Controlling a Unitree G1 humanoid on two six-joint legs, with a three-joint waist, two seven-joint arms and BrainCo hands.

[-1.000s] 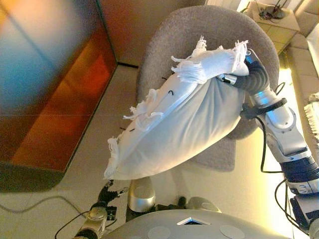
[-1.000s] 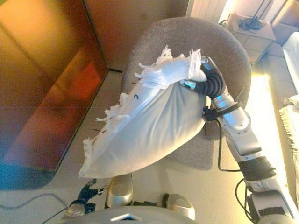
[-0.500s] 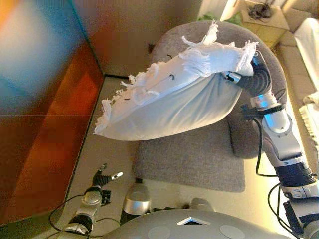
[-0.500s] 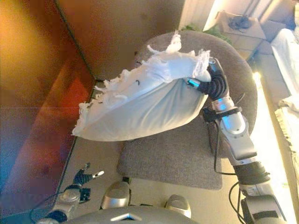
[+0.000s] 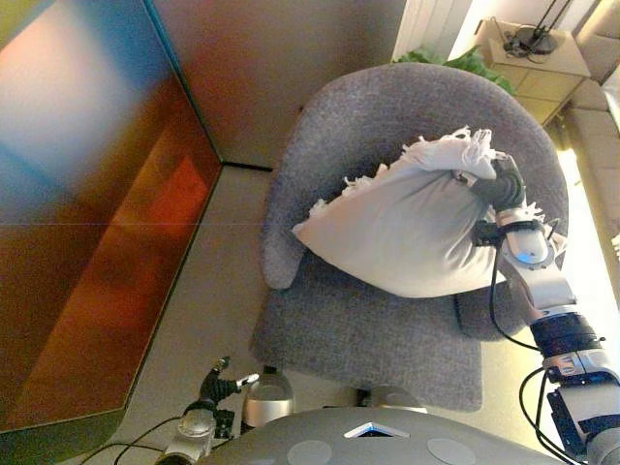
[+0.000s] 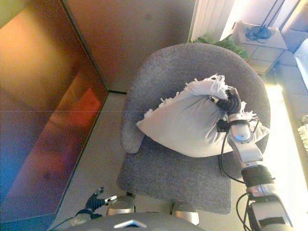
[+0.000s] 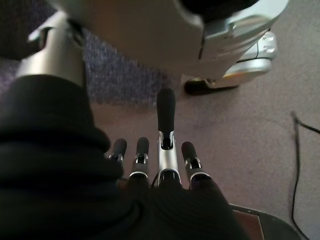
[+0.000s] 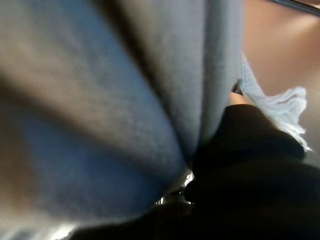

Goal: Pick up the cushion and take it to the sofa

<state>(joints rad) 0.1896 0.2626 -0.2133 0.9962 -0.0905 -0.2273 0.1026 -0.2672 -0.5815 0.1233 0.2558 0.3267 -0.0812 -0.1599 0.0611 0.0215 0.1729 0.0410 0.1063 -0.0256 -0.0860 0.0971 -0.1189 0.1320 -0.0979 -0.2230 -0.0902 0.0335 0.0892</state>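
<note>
Cushion (image 5: 417, 232) on grey armchair (image 5: 368, 329)

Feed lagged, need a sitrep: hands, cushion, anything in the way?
Right hand clamped on the white cushion's fringed end. Cushion over the grey armchair seat. Left hand low, open, empty. Nothing blocking that I can see.

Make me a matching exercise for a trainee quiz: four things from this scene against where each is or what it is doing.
1 cushion
2 right hand
3 left hand
4 potted plant

a low beside the robot, holding nothing
b behind the armchair
c over the armchair's seat
d at the cushion's fringed upper corner

Pairs: 1-c, 2-d, 3-a, 4-b
</note>
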